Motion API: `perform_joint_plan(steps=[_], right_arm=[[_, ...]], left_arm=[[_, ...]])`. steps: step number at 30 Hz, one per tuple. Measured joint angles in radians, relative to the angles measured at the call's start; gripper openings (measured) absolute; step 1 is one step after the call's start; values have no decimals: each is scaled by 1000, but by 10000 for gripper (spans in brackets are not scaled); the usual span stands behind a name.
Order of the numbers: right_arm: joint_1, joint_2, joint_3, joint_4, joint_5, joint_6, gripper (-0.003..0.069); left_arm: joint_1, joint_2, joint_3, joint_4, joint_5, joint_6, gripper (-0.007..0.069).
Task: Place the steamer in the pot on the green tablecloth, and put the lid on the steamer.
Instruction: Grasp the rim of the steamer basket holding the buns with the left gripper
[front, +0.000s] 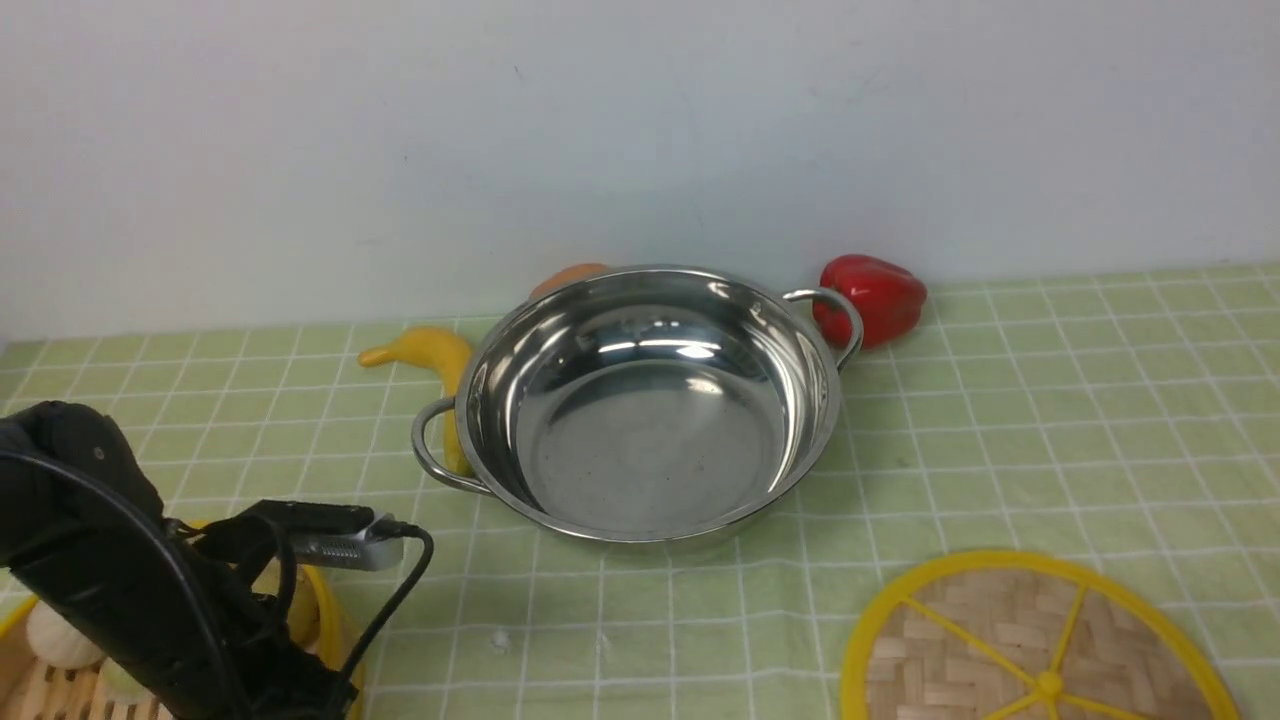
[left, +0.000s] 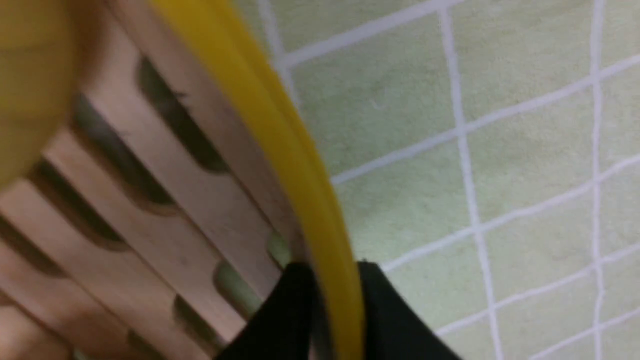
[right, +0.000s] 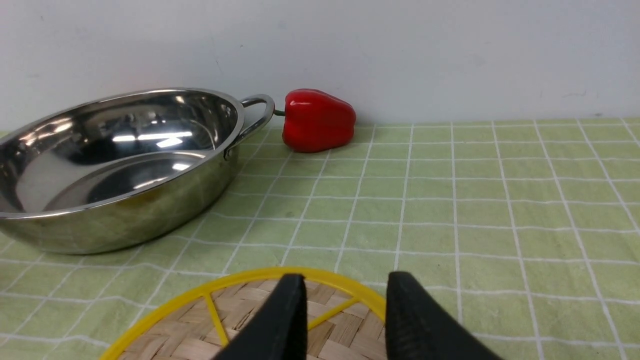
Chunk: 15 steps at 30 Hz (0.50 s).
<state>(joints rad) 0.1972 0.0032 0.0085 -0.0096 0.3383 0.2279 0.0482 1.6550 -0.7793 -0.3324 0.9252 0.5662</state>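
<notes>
At lower left, the left end effector (left: 332, 270) pinches the steamer (left: 150, 200) by its rim, ready for lifting towards the pot (front: 650, 400). The right end effector (right: 346, 280) hangs parted and empty over the lid (right: 175, 330).

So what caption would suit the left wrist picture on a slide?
Left arm's jaws grip the yellow rim of the steamer, green tablecloth alongside.

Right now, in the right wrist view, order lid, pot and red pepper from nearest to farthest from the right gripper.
1. lid, under the right gripper.
2. pot, ahead, toward the robot's left.
3. red pepper, at the very back.
</notes>
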Motion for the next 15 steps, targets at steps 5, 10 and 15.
perform_joint_plan(steps=[5,10,15], right_arm=[[0,0,0,0,0,0,243],[0,0,0,0,0,0,243],[0,0,0,0,0,0,243]], left_arm=[[-3,0,-42,35,63,-7,63],[-52,-26,-214,117,220,-19,45],[-200,-49,-521,208,290,28,39]])
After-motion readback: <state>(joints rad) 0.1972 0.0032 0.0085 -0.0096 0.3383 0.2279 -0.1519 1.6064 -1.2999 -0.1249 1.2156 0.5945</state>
